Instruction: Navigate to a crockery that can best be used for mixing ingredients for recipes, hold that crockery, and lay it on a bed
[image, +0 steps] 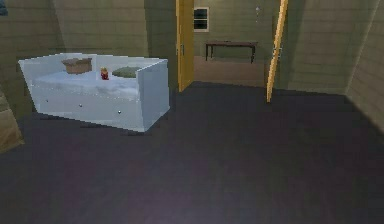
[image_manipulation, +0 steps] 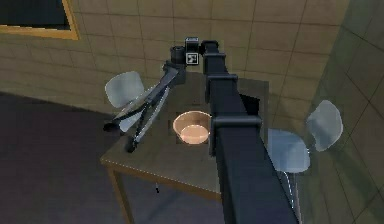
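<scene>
Fingers (image_manipulation: 152, 100) stretch across tabletop (image_manipulation: 140, 165); cannot tell whether they hold anything. Pinkish bowl (image_manipulation: 192, 128) sits on tabletop just beside fingers, on arm's side. Probably stiff, light, slick, chippable crockery; best taken at rim wall nearest fingers.

In the forward view, a white daybed (image: 95, 95) at nine o'clock bears a brown box (image: 77, 65) and a small red thing (image: 104, 73). Yellow doors (image: 185, 45) stand at twelve over a dark grey-purple floor (image: 230, 160).

In the arm side view, a pinkish-tan bowl (image_manipulation: 191, 128) sits at centre on a grey-brown table (image_manipulation: 150, 165). Pale grey chairs (image_manipulation: 125, 90) are at ten and three. The tiled wall (image_manipulation: 290, 40) is tan and the arm (image_manipulation: 240, 160) black.
</scene>
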